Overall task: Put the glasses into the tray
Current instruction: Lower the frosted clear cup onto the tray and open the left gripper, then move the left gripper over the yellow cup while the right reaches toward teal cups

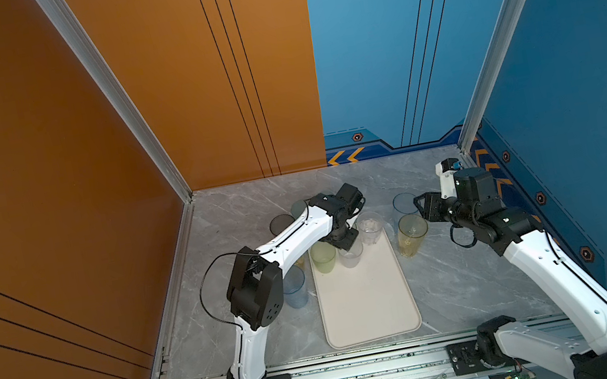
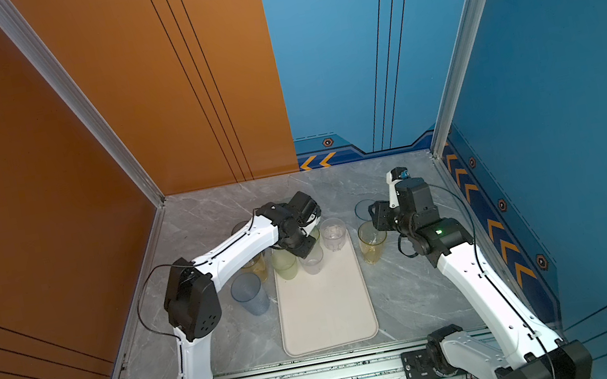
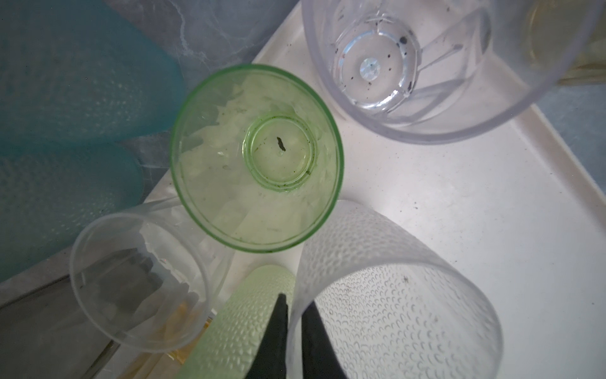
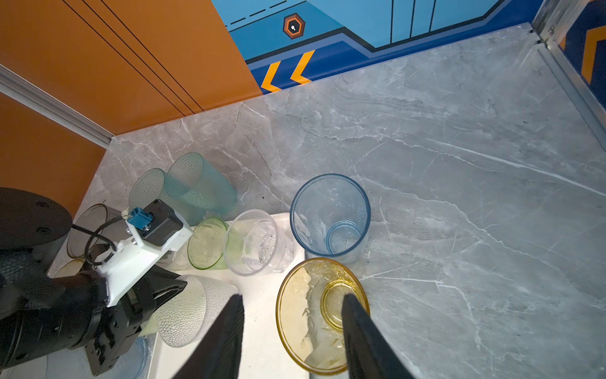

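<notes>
The cream tray (image 1: 368,305) (image 2: 325,313) lies mid-table. My left gripper (image 3: 295,300) (image 1: 344,240) is shut on the rim wall of a frosted clear dimpled glass (image 3: 393,295) (image 1: 351,256) (image 4: 187,311) at the tray's far end, one finger inside and one outside. Beside it stand a green dimpled glass (image 3: 249,315) (image 1: 323,256), a short green glass (image 3: 257,157) and a clear faceted glass (image 3: 426,65) (image 1: 370,227). My right gripper (image 4: 293,297) (image 1: 421,207) hangs open above a yellow glass (image 4: 314,315) (image 1: 411,235) just right of the tray, holding nothing.
A blue glass (image 4: 329,216) (image 1: 403,204) stands behind the yellow one. Left of the tray are a ribbed light-blue tumbler (image 1: 294,287), a smoky glass (image 1: 281,224) and two teal glasses (image 4: 200,187) standing upright. A small clear glass (image 3: 137,282) stands at the tray's corner.
</notes>
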Action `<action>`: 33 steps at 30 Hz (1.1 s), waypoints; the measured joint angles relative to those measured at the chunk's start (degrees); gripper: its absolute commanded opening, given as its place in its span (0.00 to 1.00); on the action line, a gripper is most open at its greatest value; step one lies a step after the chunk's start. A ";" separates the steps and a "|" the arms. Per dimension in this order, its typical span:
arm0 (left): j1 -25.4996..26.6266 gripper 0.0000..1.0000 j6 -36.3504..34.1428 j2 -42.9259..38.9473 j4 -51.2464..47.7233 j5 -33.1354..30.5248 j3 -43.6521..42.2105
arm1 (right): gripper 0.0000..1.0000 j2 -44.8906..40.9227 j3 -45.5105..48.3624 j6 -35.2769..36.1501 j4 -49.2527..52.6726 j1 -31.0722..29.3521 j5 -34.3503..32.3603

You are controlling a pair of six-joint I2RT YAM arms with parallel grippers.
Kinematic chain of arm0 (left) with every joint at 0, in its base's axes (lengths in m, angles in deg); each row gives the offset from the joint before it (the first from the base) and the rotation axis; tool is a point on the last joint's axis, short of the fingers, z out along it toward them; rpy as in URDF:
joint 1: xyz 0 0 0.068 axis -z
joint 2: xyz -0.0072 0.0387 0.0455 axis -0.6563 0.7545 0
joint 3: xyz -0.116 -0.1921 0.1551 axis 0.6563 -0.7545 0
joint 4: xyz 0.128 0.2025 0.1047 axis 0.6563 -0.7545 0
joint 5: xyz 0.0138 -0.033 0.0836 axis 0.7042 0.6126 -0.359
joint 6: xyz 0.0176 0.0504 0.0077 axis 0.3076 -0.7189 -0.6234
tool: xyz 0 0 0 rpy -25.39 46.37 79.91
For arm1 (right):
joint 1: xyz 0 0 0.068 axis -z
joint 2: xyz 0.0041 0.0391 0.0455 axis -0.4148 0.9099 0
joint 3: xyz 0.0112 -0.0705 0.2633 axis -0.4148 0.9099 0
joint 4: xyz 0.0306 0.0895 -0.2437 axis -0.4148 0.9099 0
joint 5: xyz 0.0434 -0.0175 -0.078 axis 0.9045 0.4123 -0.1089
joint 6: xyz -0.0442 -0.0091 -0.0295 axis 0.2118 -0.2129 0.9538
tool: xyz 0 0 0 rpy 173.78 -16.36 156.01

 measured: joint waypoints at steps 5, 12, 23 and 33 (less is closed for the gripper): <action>0.00 0.21 0.02 0.00 0.11 0.20 0.00 | 0.48 0.02 -0.26 0.00 0.00 -0.20 0.00; 0.00 0.22 0.02 0.00 0.52 0.22 -0.02 | 0.48 0.02 -0.26 0.00 0.00 -0.66 -0.02; -0.70 0.20 0.31 -7.96 5.33 0.13 -6.08 | 0.48 1.03 -0.37 0.00 0.00 -1.14 -0.02; -0.70 0.21 2.03 -27.28 17.66 -1.51 -18.91 | 0.48 4.96 -4.50 0.90 0.33 -4.57 -0.33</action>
